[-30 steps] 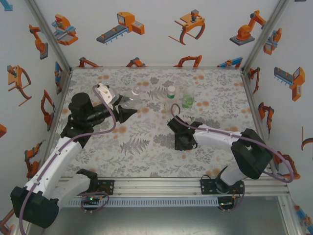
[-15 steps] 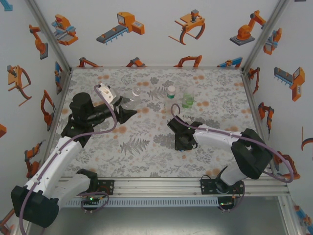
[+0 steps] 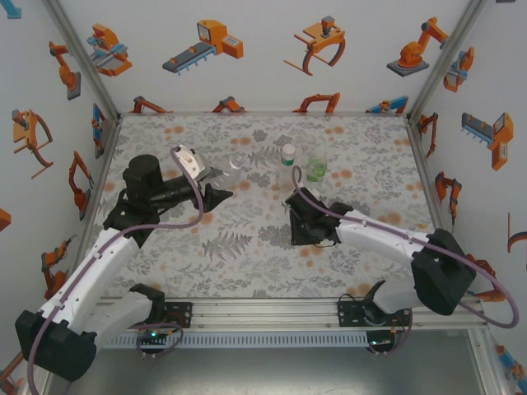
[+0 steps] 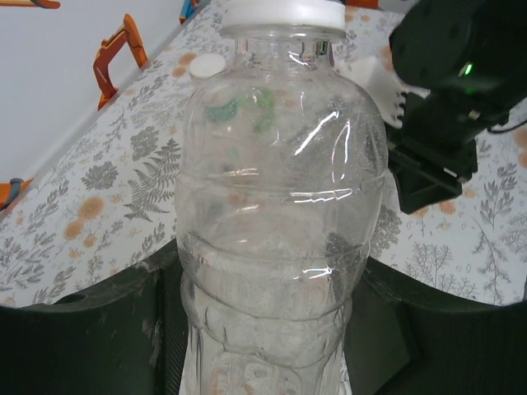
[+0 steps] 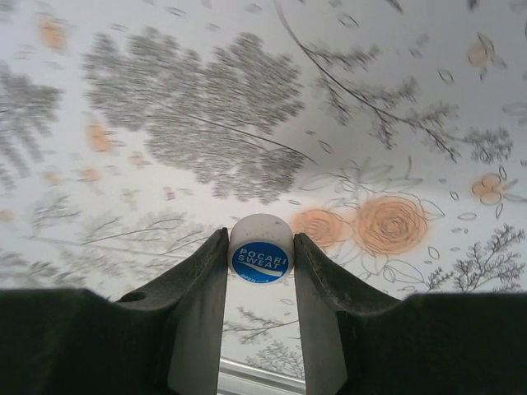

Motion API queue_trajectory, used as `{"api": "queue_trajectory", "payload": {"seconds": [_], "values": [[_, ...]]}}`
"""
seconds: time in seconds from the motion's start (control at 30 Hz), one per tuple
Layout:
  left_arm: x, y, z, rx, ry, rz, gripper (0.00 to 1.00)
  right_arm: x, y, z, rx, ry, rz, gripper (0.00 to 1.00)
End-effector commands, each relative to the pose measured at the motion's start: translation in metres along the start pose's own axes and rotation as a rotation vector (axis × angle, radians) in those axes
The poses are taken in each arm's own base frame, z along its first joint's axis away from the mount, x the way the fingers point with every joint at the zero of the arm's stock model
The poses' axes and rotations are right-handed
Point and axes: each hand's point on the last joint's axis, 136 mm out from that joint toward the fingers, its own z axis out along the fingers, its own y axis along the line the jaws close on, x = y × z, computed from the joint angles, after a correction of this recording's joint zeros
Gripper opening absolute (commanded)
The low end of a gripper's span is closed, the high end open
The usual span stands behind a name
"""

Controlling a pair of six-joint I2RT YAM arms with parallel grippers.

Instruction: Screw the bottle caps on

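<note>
1. White walls dotted with orange robot stickers [image 3: 210, 41] enclose a worktop [image 3: 247, 255] printed with grey ferns and orange flowers.
2. Well to the left of the green-tinted bottle [image 3: 317, 169], the left arm [image 3: 107, 255] reaches in from the near left corner. The left fingers [image 4: 160, 329] are closed on the lower body of a colourless bottle [image 3: 234, 167], with one dark finger pressed against each side. In the left wrist view this bottle runs up the middle of the picture, and its bare white neck has no cap on. Whether the bottle touches the worktop cannot be told.
3. Just left of the green-tinted bottle, a second colourless bottle [image 3: 288, 156] stands upright on the worktop. It has a white cap on.
4. Nearer the arm bases than the green-tinted bottle, and slightly to its left, the right fingers [image 5: 210, 276] point down at the worktop. They are closed on a white cap [image 5: 260, 253], pinching it by its rim. Its top, printed with white lettering on blue, faces the wrist camera.
5. The green-tinted bottle itself stands upright toward the far edge of the worktop, right of centre. Whether it carries a cap cannot be told.
</note>
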Motion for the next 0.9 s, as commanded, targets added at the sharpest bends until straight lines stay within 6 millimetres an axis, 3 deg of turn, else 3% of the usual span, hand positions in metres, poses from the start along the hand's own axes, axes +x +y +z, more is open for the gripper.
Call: {"api": "queue_trajectory", "payload": {"seconds": [0.0,0.27,0.47,0.67,0.87], "values": [[0.001,-0.01,0.0,0.018,0.042,0.094,0.09,-0.037,0.033,-0.033,-0.151,-0.14,-0.099,0.25],[0.022,-0.03,0.006,0.065,0.132,0.22,0.04,-0.079,0.079,-0.113,-0.387,-0.413,-0.316,0.23],[0.031,-0.038,0.007,0.098,0.153,0.279,0.01,-0.096,0.106,-0.18,-0.571,-0.648,-0.423,0.2],[0.032,-0.049,0.006,0.145,0.143,0.315,0.0,-0.084,0.132,-0.224,-0.732,-0.712,-0.632,0.16],[0.03,-0.067,0.003,0.212,0.107,0.365,0.0,-0.056,0.149,-0.254,-0.863,-0.813,-0.919,0.1]]}}
